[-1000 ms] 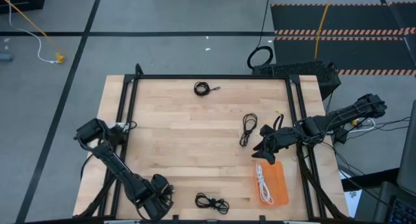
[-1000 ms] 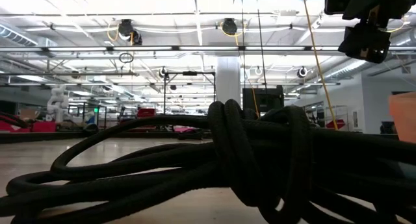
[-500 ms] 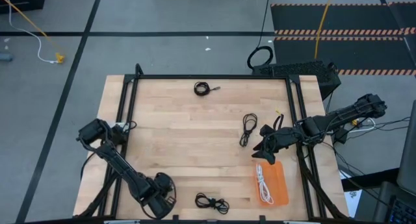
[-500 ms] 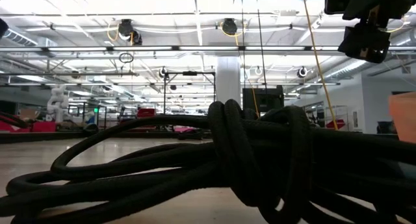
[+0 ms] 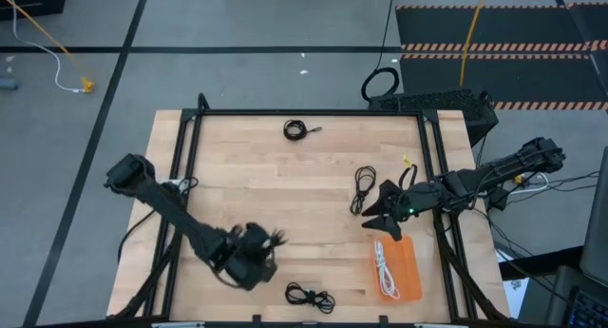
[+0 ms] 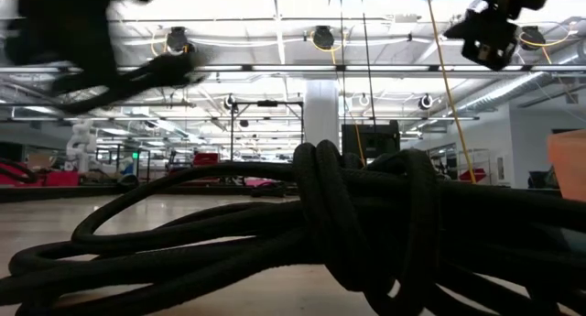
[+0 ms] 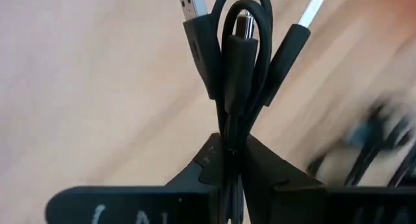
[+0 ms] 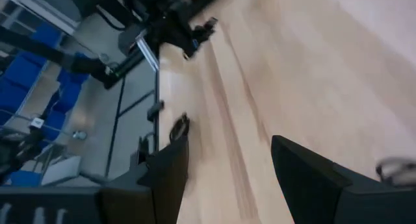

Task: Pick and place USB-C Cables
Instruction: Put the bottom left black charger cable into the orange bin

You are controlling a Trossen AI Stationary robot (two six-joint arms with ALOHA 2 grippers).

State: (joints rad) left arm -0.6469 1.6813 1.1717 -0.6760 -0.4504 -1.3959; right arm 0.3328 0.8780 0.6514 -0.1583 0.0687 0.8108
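Table: we see a pale wooden top point(image 5: 275, 204) with a black frame, grey floor around it.
Left gripper: we find the left gripper point(image 5: 269, 241) above the near-left part of the table, clamped on a black cable bundle point(image 7: 237, 55); its plugs stick out past the fingers.
Right gripper: we see the right gripper point(image 5: 378, 212) on the right side, fingers point(image 8: 312, 178) apart, holding nothing, just above the orange tray point(image 5: 408, 266).
White cable: we see the white cable point(image 5: 384, 268) lying in the tray.
Other cables: one black bundle point(image 5: 296, 129) lies near the far edge, one point(image 5: 363, 187) beside the right gripper, one point(image 5: 310, 295) at the near edge.
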